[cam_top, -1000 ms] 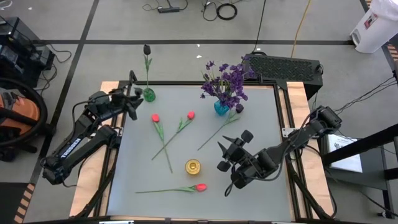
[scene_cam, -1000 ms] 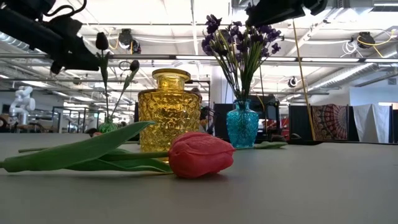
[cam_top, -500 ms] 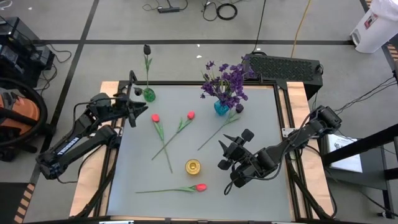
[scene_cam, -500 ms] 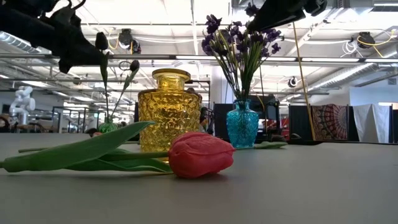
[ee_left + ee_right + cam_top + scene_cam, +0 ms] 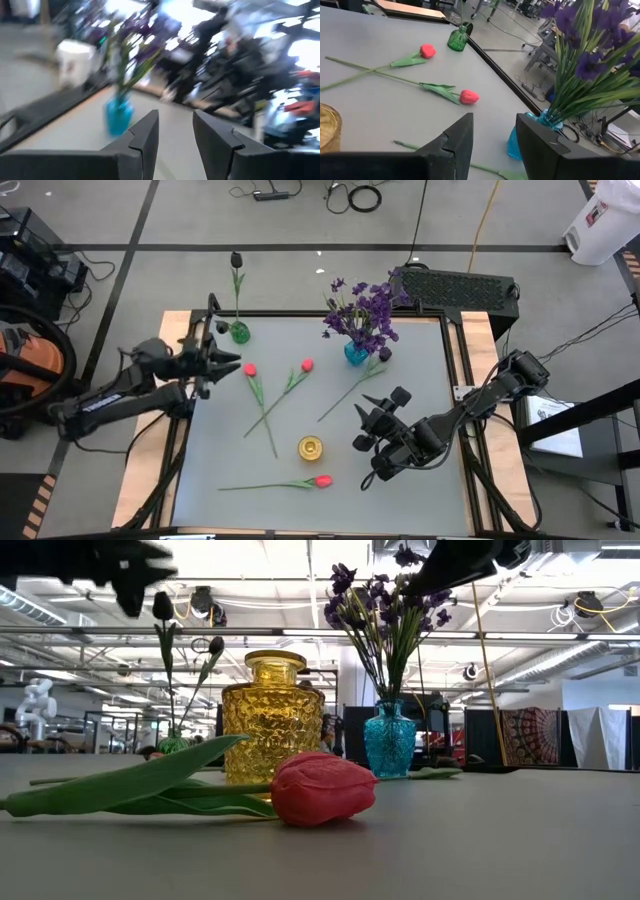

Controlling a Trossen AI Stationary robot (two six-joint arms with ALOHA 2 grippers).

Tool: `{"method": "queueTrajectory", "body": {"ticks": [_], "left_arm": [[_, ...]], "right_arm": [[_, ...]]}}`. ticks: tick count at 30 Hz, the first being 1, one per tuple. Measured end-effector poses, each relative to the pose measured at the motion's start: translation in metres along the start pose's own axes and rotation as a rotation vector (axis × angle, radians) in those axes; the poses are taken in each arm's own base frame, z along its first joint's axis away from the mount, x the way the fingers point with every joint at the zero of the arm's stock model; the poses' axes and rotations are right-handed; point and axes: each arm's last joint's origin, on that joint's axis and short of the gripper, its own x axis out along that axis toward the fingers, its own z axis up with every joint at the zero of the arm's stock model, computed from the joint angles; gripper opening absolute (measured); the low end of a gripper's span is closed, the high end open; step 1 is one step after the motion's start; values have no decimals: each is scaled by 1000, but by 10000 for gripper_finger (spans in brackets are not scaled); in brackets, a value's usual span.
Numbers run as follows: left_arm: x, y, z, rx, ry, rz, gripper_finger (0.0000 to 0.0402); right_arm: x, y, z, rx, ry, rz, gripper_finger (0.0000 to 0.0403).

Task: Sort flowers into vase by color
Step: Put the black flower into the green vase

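- The sorting is sitting partly done: the purple flowers are standing in the blue vase, well ahead of the right gripper.
- A black tulip is standing in the green vase, just beyond the left gripper. The low view is showing a second dark bud over that vase.
- The yellow vase is standing with no flower in it, beside the right gripper.
- Three red tulips are lying loose on the table:
  - one right in front of the left gripper's tips
  - one farther out from that gripper, its stem crossing the first one's
  - one near the right gripper, in front of the yellow vase in the low view
- A fourth loose stem is lying ahead of the right gripper, its dark head ending up just beside the blue vase.
- By my judgement, four flowers are waiting to be placed, and the reds are likely going to the yellow vase.
- The left gripper is hovering with fingers spread and nothing between them.
- The right gripper is waiting with fingers spread, holding nothing.
- Count:
  - three vases
  - three red tulips
  - one purple bunch, whose stems I cannot count
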Motion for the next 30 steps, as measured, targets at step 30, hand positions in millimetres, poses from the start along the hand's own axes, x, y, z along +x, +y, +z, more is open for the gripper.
{"method": "queueTrajectory", "body": {"ticks": [30], "left_arm": [[101,-63,-9,202,17,-94,127]], "right_arm": [[-65,-85,-14,-1,39,-31,139]]}}
